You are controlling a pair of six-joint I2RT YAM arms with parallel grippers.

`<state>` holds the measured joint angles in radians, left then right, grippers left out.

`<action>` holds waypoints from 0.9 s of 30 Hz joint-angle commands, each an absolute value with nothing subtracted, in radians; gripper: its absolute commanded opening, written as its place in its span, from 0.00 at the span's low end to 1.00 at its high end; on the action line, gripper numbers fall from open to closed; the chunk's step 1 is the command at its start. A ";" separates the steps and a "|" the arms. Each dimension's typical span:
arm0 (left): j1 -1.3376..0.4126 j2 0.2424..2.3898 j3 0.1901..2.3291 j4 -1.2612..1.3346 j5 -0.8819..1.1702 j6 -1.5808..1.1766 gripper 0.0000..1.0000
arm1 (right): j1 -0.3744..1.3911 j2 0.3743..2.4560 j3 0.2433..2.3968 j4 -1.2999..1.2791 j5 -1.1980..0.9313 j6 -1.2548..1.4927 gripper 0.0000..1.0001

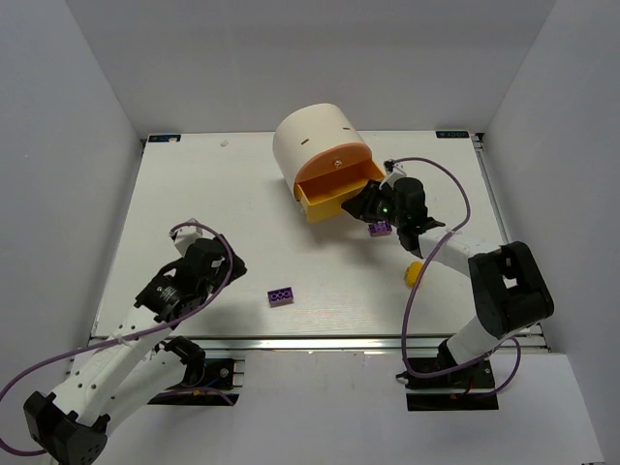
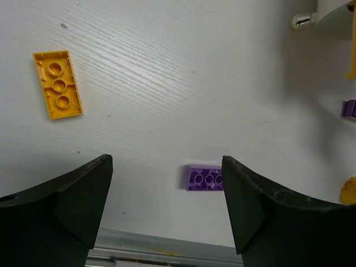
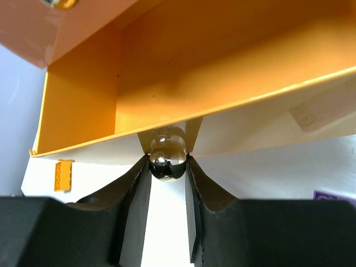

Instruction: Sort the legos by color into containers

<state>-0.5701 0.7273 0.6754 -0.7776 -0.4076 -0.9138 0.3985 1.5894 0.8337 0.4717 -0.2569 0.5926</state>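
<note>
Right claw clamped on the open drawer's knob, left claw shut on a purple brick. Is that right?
No: the left claw is open above the purple brick, as the left wrist view shows. The right claw does clamp the knob.

In the top view the right gripper (image 1: pixel 362 205) covers the knob of the open yellow drawer (image 1: pixel 334 194) and part of the far purple brick (image 1: pixel 380 229) just beside it; whatever sits beneath that drawer is hidden. The right wrist view cuts the drawer off at its top and right edges, and only a sliver of that brick shows at the right edge. In the left wrist view a finger of the left gripper (image 2: pixel 167 208) hides the right end of the near purple brick (image 2: pixel 203 178). The right edge clips the far purple brick, a yellow piece (image 2: pixel 349 191) and the cabinet (image 2: pixel 334 14).
</note>
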 commanded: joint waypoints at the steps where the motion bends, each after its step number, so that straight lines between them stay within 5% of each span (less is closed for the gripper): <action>1: -0.565 0.745 0.661 -0.764 -0.430 -0.910 0.89 | 0.393 1.543 0.795 0.463 -0.255 0.575 0.28; 7: -0.565 0.804 0.658 -0.747 -0.439 -0.907 0.89 | 0.391 1.522 0.770 0.463 -0.244 0.572 0.52; 11: -0.565 0.839 0.676 -0.768 -0.478 -0.919 0.91 | 0.390 1.513 0.773 0.466 -0.276 0.554 0.89; 21: -0.525 1.029 0.730 -0.882 -0.554 -0.979 0.97 | 0.391 1.326 0.713 0.256 -0.416 0.333 0.89; 27: -0.437 1.106 0.726 -0.836 -0.508 -0.934 0.96 | 0.390 1.161 0.735 0.010 -0.609 -0.065 0.89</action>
<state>-0.4747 1.0901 0.6975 -0.8413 -0.5049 -0.9382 0.3927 1.2217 0.7174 0.1509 -0.4618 0.1947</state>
